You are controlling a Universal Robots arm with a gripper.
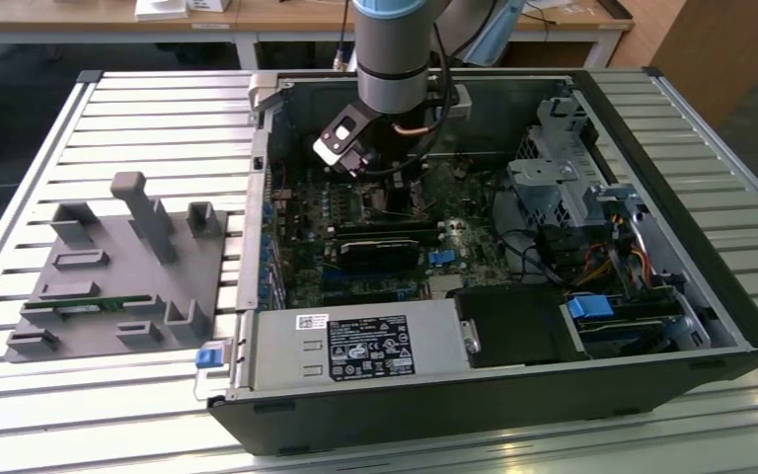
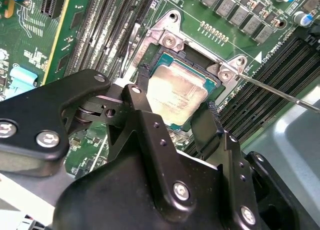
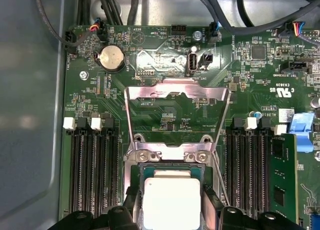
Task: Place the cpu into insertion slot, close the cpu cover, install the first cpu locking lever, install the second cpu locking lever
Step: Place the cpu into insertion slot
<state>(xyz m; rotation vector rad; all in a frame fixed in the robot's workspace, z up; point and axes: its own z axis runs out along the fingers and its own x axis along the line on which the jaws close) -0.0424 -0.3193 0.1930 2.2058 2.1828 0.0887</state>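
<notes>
The gripper (image 2: pixel 176 105) is open over the cpu (image 2: pixel 177 92). Its two black fingers (image 2: pixel 142 97) are spread beside opposite edges of the chip. The chip lies straight below the palm, flat, with its silver face up. Being square, it has no long axis; its edges run parallel to the rim of the insertion slot (image 2: pixel 175 57), and I judge it seated in the slot or just above it. In the exterior view this spot is at about twelve o'clock from the black expansion card (image 1: pixel 386 252). The cpu cover (image 3: pixel 150 91) stands swung open on the slot's side away from the gripper. A thin locking lever (image 2: pixel 280 92) juts out unlatched.
</notes>
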